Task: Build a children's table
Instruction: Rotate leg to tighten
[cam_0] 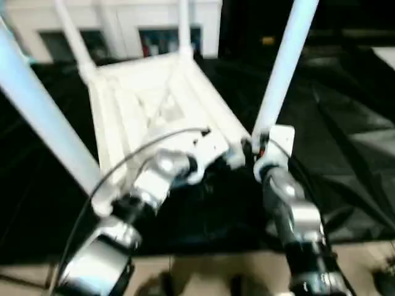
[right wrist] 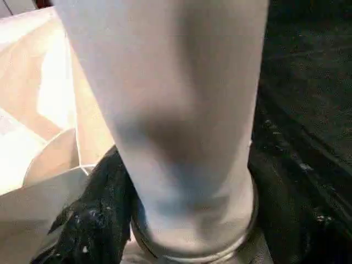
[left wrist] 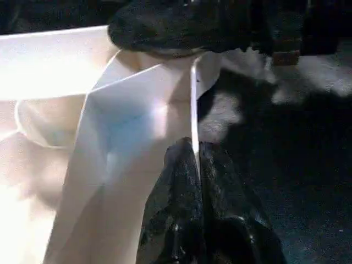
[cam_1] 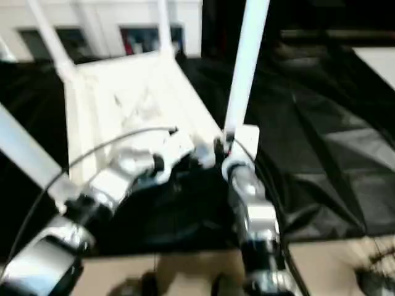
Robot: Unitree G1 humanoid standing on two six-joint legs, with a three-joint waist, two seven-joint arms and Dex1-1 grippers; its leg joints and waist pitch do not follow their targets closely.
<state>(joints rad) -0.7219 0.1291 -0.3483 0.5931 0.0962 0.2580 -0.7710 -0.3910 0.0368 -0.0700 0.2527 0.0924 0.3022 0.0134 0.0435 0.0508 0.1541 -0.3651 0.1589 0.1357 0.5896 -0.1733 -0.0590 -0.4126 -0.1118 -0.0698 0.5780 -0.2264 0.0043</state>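
The white table top (cam_0: 154, 98) lies upside down on a black cloth, ribbed underside up. Its legs stand up from the corner sockets: near right leg (cam_0: 284, 68), near left leg (cam_0: 37, 111), and two far legs (cam_0: 184, 28). My left gripper (cam_0: 233, 157) is at the near right corner, and in the left wrist view its fingers (left wrist: 176, 181) are shut on a thin white rib of the top (left wrist: 137, 110). My right gripper (cam_0: 262, 151) is partly open at the base of the near right leg (right wrist: 176, 110), just above its socket, with one black finger (right wrist: 96, 220) beside the tube.
The black cloth (cam_0: 345, 123) spreads out to the right in folds. A tan floor strip (cam_0: 203, 271) runs along the near edge. A flat white panel (cam_1: 376, 61) shows at the far right. A thin cable (cam_0: 123, 163) arcs over my left forearm.
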